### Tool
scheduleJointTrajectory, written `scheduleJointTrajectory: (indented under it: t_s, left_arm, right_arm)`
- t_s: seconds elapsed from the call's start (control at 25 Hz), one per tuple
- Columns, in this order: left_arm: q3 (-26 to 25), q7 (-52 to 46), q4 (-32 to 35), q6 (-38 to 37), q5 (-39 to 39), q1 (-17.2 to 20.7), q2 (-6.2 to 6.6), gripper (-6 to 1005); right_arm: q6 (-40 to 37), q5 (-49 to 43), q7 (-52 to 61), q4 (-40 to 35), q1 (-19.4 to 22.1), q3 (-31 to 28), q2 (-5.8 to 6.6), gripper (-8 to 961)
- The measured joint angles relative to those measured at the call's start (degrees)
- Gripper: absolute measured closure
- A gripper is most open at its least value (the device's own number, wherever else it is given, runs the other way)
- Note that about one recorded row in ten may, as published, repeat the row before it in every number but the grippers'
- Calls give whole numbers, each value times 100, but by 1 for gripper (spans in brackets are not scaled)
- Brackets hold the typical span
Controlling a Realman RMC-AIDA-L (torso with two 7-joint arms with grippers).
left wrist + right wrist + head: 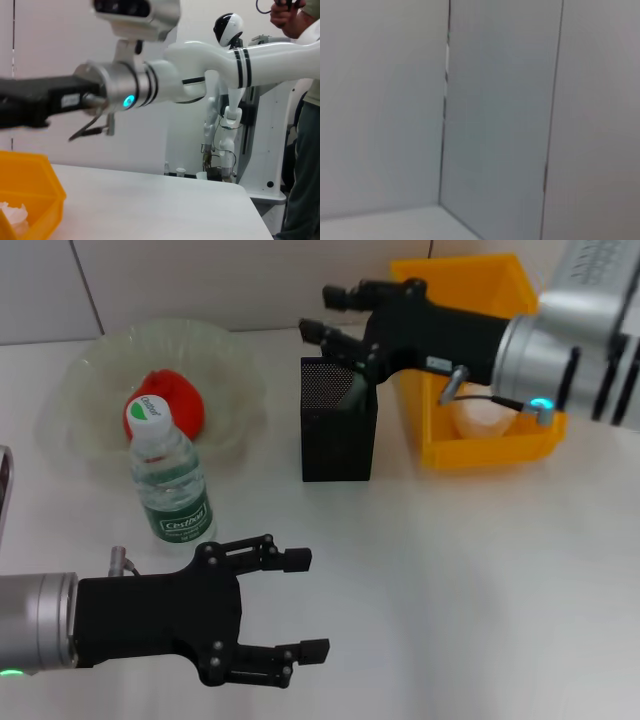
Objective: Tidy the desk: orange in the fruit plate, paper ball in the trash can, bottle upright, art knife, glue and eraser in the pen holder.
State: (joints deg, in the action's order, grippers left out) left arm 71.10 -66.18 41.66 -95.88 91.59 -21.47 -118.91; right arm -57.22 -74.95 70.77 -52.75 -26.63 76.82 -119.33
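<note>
The orange (172, 400) lies in the clear fruit plate (90, 365) at the back left. In front of the plate the bottle (170, 480) stands upright with its white cap on. A black mesh pen holder (338, 435) stands mid-table, and a dark green item (358, 390) pokes out of its top; I cannot tell which one it is. No art knife, glue or eraser shows elsewhere. My right gripper (325, 313) hovers open just over the holder's rim. The paper ball (485, 418) lies in the yellow trash can (470, 452). My left gripper (306, 605) is open and empty near the front edge.
A grey object (3, 490) pokes in at the left table edge. In the left wrist view the right arm (150, 82) stretches above the trash can (35, 200), with a person (305, 130) and a small white robot (227, 100) beyond the table. The right wrist view shows only wall.
</note>
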Motion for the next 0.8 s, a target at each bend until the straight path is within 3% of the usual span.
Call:
scheduleJointTrajectory:
  t_s: [0.36, 0.76, 0.8]
  left_arm:
    - [-113, 0, 0, -1, 0, 36, 42, 138]
    - [-471, -15, 63, -107, -1, 101, 66, 137]
    - [-703, -49, 125, -212, 22, 134, 80, 137]
  right_arm:
    - [-1231, 33, 156, -924, 635, -344, 27, 430]
    - [-1883, -972, 820, -1015, 631, -548, 43, 430]
    - [-1944, -1080, 893, -1015, 624, -548, 42, 430]
